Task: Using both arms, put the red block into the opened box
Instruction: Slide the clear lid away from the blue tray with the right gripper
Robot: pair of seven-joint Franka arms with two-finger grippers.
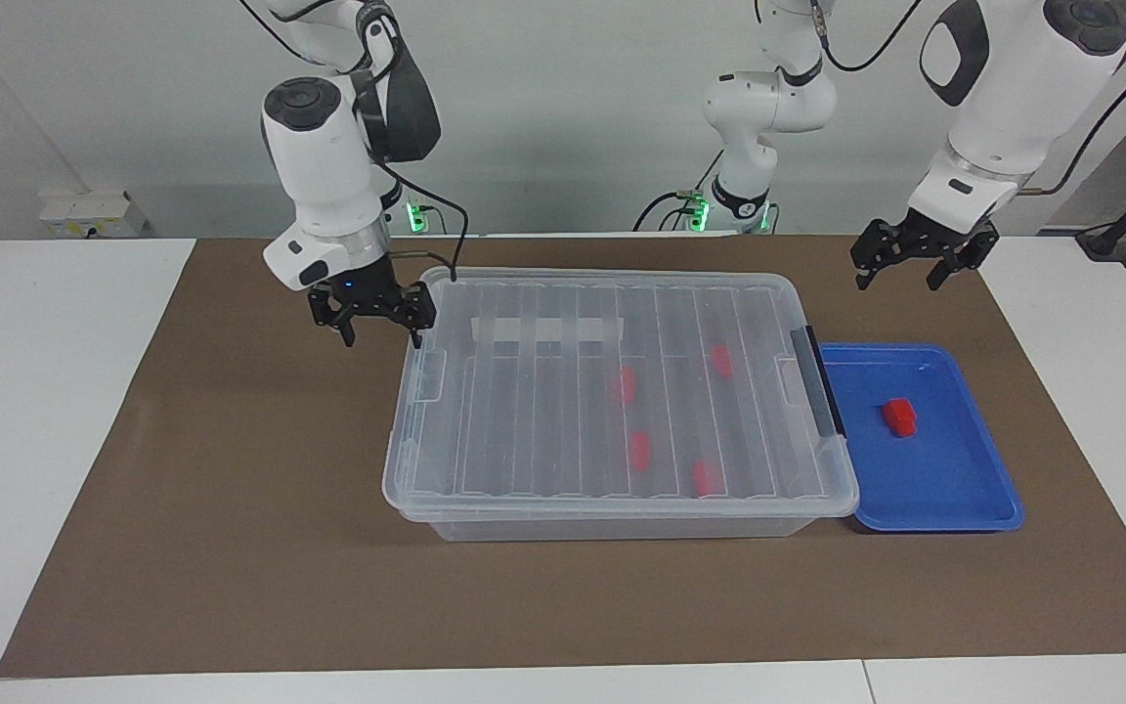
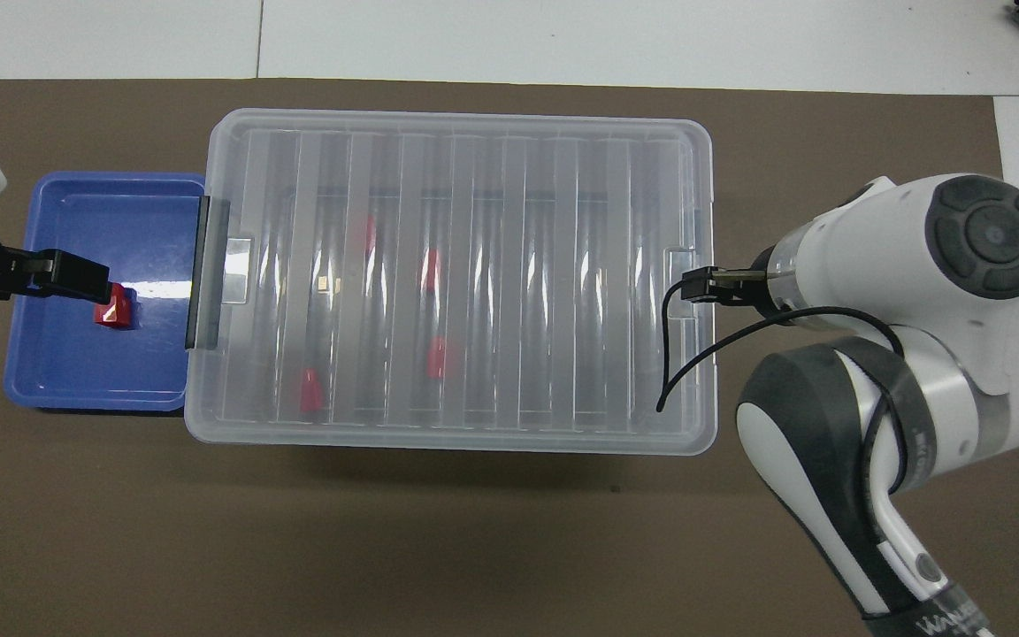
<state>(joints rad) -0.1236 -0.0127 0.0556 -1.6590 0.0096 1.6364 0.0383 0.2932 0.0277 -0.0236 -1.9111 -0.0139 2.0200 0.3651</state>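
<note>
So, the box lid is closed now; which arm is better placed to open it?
Probably the right: the right gripper, open, hangs at the lid edge by its clip. The left gripper waits open above the blue tray.

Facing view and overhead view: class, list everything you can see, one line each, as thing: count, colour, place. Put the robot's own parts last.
box: one, clear, lid on, mid-mat.
lid: one, clear and ribbed, with a white strip and a black bar at the tray end.
blocks in box: four, red, seen through the lid, in the half toward the tray.
tray: one, blue, shallow, beside the box at the left arm's end of the table.
block: one, red, in the tray.
mat: one, brown, covering the table.
table: one, white.
right gripper: one, black, open, over the box's end edge.
left gripper: one, black, open, above the tray.
</note>
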